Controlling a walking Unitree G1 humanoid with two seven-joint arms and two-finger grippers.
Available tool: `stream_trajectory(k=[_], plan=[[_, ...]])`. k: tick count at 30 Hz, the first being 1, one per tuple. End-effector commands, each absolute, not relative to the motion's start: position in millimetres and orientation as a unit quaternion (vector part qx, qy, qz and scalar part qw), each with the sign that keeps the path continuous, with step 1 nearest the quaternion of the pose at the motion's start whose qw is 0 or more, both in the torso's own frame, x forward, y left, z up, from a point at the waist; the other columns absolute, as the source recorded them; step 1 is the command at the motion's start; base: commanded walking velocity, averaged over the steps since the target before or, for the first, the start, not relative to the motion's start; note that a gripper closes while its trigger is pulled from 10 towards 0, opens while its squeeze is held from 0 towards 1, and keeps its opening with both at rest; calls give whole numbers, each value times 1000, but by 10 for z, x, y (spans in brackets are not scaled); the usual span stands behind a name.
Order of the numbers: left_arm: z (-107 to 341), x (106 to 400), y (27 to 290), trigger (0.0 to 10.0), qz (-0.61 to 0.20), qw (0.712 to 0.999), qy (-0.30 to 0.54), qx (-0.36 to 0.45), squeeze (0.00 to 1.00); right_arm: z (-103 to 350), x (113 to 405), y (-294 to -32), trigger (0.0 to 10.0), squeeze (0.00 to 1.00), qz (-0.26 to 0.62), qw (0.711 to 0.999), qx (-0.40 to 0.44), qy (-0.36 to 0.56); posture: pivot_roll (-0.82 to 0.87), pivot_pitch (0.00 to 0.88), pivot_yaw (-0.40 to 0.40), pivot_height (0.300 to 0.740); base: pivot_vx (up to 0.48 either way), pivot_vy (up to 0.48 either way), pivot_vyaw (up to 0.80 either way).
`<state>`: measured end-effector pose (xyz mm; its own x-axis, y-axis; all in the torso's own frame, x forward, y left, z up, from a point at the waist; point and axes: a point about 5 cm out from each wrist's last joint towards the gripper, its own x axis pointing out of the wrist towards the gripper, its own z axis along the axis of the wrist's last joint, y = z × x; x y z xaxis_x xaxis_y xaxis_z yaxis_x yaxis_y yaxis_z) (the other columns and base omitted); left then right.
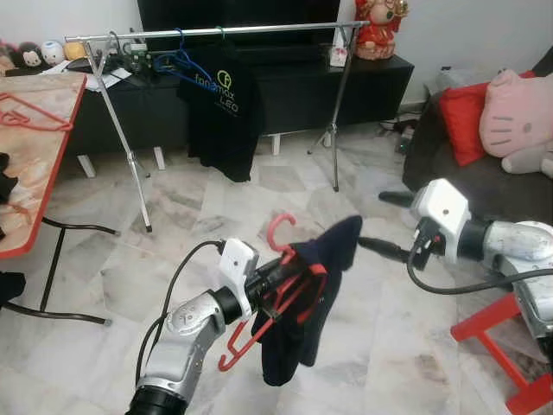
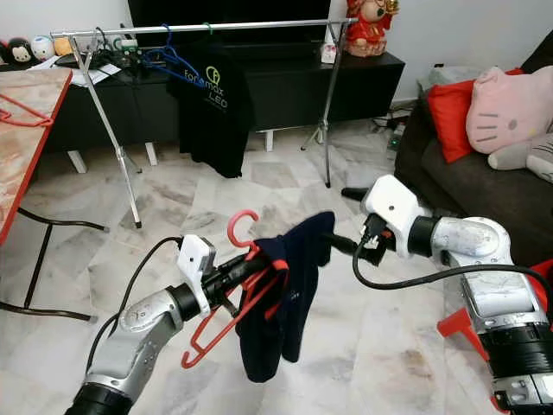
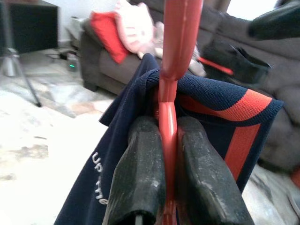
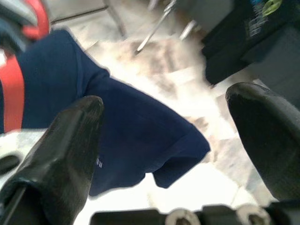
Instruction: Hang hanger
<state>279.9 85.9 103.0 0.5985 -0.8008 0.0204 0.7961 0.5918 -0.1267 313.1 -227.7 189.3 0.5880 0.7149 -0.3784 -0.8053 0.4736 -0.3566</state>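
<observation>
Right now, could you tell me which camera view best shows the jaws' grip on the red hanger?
The left wrist view: the left gripper is shut on the red hanger close up. Both eye views show it smaller, with the navy shirt draped over it.

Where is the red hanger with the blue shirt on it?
The left gripper holds the red hanger low in the middle of the head views, above the marble floor, with the clothes rack farther back.
</observation>
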Motion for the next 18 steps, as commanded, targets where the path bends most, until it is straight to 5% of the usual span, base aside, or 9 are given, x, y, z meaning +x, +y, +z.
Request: stream_trajectory(k=[1,14,18], plan=[[1126,2758,838,10000,-483,874,5,-56,0,1940,3143,-2332,10000,0,471,831,-278,105,-84,0,-59,740,0,0,0],[1013,2497,705,10000,-607,792,65,1,0,1718,3121,-2399,10000,0,565,738,-312,196,-73,0,-72,740,0,0,0],[1030,2455,669,10000,-630,773,72,9,0,1581,3122,-2368,10000,0,568,733,-310,207,-69,0,-78,740,0,0,0]])
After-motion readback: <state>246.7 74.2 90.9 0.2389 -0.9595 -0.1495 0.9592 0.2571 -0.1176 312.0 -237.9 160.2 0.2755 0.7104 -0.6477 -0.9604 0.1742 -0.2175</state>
